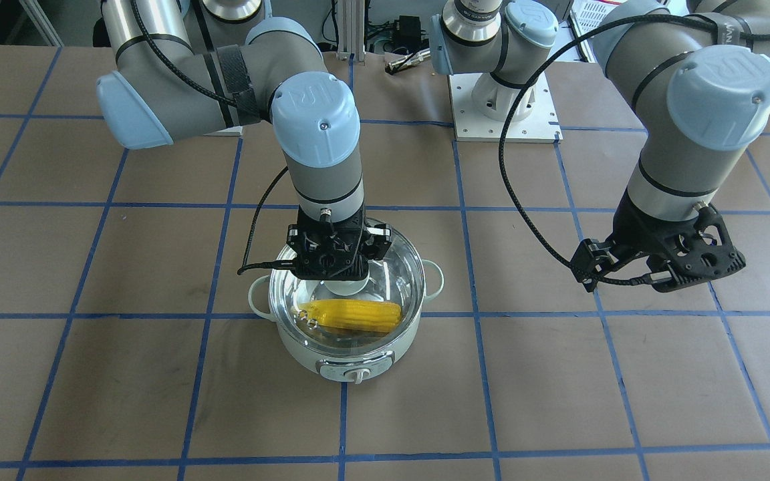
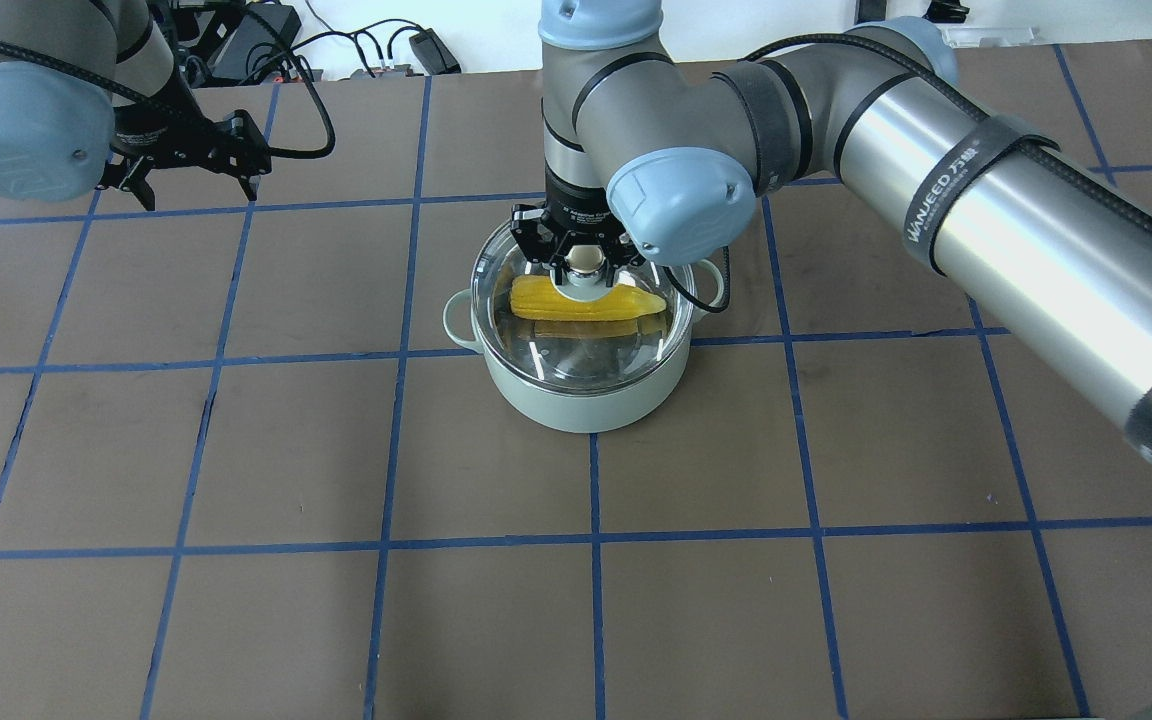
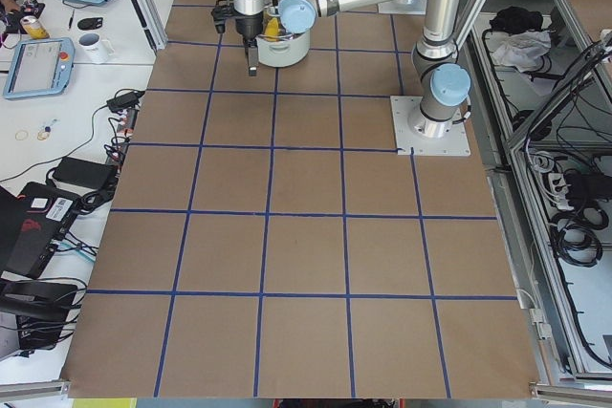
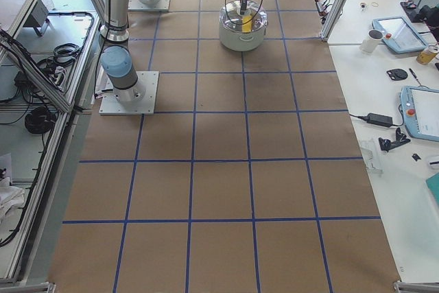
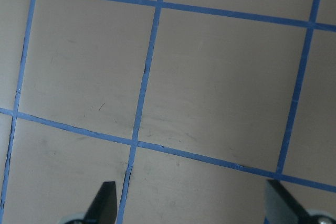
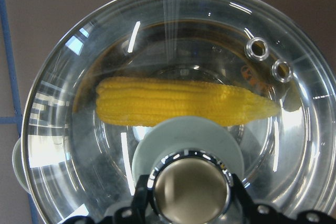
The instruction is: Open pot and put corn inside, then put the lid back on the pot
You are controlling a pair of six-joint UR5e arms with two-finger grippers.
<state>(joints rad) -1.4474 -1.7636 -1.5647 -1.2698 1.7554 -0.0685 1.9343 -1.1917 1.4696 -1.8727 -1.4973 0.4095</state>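
Observation:
The pale mint pot [image 1: 351, 357] stands mid-table, its dial toward the front-facing camera. The yellow corn [image 1: 351, 315] lies flat inside it, seen through the glass; it also shows in the right wrist view [image 6: 184, 100]. The clear glass lid [image 1: 402, 267] sits on the pot's rim [image 2: 586, 400]. My right gripper [image 2: 584, 262] points straight down over the lid's centre, its fingers closed against both sides of the ball knob [image 6: 191, 187]. My left gripper [image 2: 191, 170] hangs open and empty above bare table, far from the pot; its two fingertips [image 5: 105, 203] stand wide apart.
The table is brown with a blue tape grid [image 2: 596, 540]. The right arm's base plate [image 1: 502, 110] lies behind the pot. The pot's loop handles [image 2: 458, 318] stick out at both sides. Benches with tablets and mugs run beside the table [image 4: 405, 32].

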